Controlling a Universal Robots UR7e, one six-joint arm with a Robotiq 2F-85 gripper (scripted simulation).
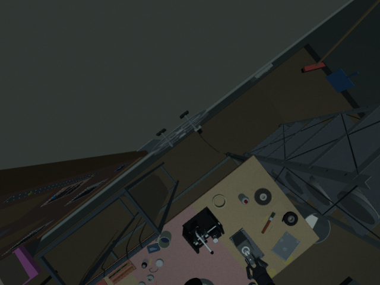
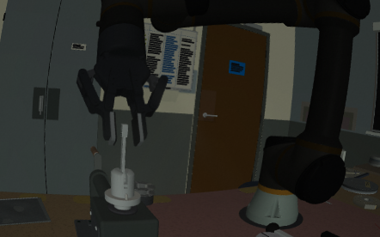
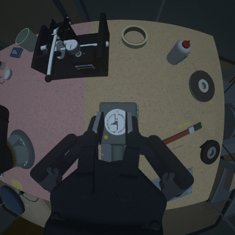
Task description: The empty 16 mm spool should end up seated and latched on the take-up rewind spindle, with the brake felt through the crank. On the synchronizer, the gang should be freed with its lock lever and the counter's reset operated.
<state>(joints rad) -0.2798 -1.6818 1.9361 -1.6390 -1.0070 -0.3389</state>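
The grey synchronizer (image 3: pixel 117 125) sits mid-table on the tan half, its white round gang hub (image 2: pixel 123 189) carrying an upright white lock lever (image 2: pixel 124 148). My gripper (image 2: pixel 124 131) hangs straight above it, open and holding nothing, with the lever's top between the fingers. The black rewind stand (image 3: pixel 72 53) with its white spindle and long crank (image 1: pixel 204 244) stands on the pink half, toward the rear left. A dark 16 mm spool (image 3: pixel 202 85) lies flat at the right edge, and a smaller one (image 3: pixel 210 151) lies nearer me.
Behind the table stand a brown door and a grey wall with posted sheets. A tape ring (image 3: pixel 134 35), a glue bottle (image 3: pixel 178 52), a red-handled brush (image 3: pixel 181 133) and a grey plate (image 1: pixel 285 246) lie around. The arm's base (image 2: pixel 275 206) stands left of the synchronizer.
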